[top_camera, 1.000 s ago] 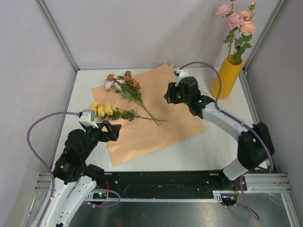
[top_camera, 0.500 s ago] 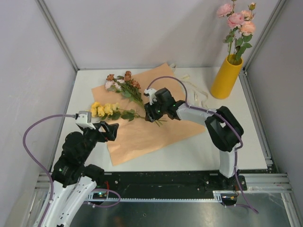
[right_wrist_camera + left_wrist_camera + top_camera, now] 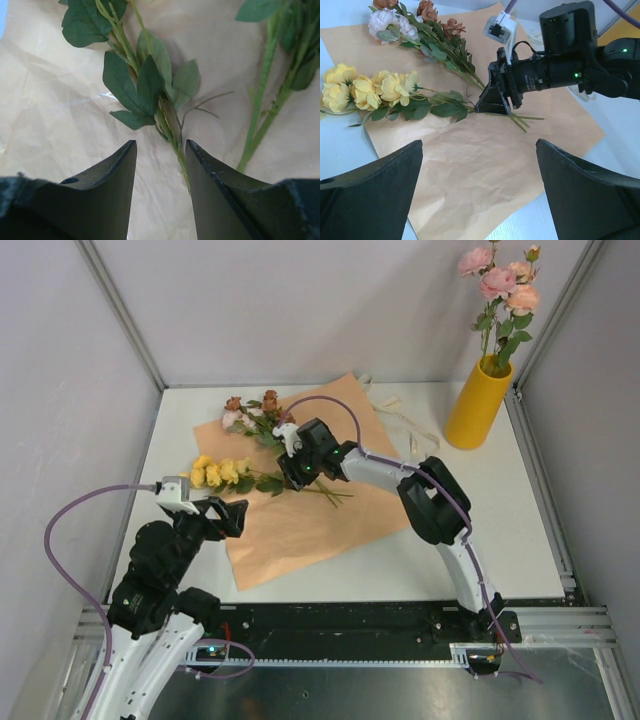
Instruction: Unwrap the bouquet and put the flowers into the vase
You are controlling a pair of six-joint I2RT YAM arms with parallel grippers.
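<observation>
The bouquet lies unwrapped: its peach paper is spread flat on the table. On it rest a yellow-flowered stem and a rust-brown and pink bunch. My right gripper is low over the yellow flowers' stem, open, with the stem between its fingers close to the right one. My left gripper hovers wide open over the paper's near part, holding nothing. The mustard vase stands at the far right with pink flowers in it.
A cream ribbon lies on the table beyond the paper's far right edge. Frame posts and grey walls close in the table on three sides. The right arm stretches across the paper's middle.
My right arm has swung left from near the vase across the paper to the yellow flowers' stem and come down over it. The left arm has hardly moved.
</observation>
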